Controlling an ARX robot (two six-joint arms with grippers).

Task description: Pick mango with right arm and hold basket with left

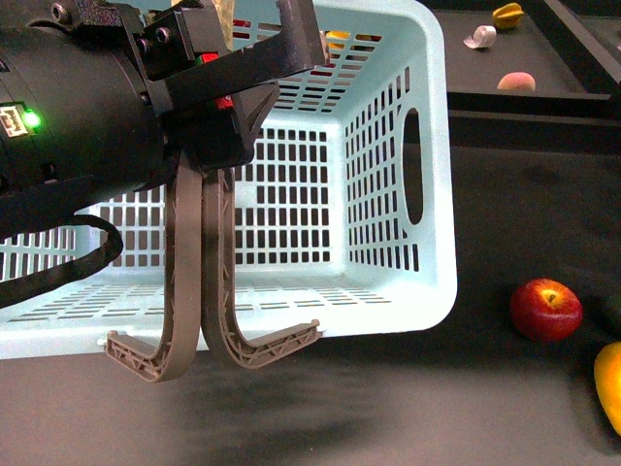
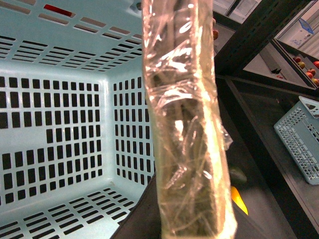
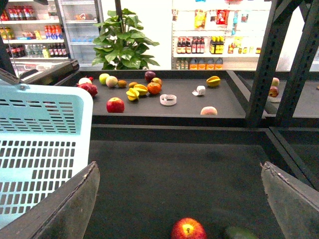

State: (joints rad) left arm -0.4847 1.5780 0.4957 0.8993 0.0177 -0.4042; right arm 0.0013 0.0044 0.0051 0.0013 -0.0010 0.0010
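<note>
**Front view: left arm at the basket, mango lying off to its right**

Front view shows the light blue basket [image 1: 427, 146] on the dark table [image 1: 369, 417], its open top toward the camera. The left arm [image 1: 68, 126], black and bulky with a green light [image 1: 32, 118] lit, sits over the basket's left side. The left gripper [image 1: 209, 340] hangs down across the basket's near rim. Its two grey-brown fingers [image 1: 184, 272] run side by side with only a thin slit between them, and their tips hook outward. Nothing shows in that slit, and I cannot tell whether they press on the basket at all. Left wrist view has one tape-wrapped finger [image 2: 184, 124] filling the middle, with the basket's slotted inside beside it.

The mango [image 1: 609, 383] lies on the table to the right of the basket, well apart from it and cut off by the picture's edge. A red apple [image 1: 546, 309] sits between the basket and the mango, touching neither.

Right wrist view shows the right gripper [image 3: 179, 167] with its fingers spread wide and nothing between them. It is out to the right of the basket, one corner of which is in that view.
</note>
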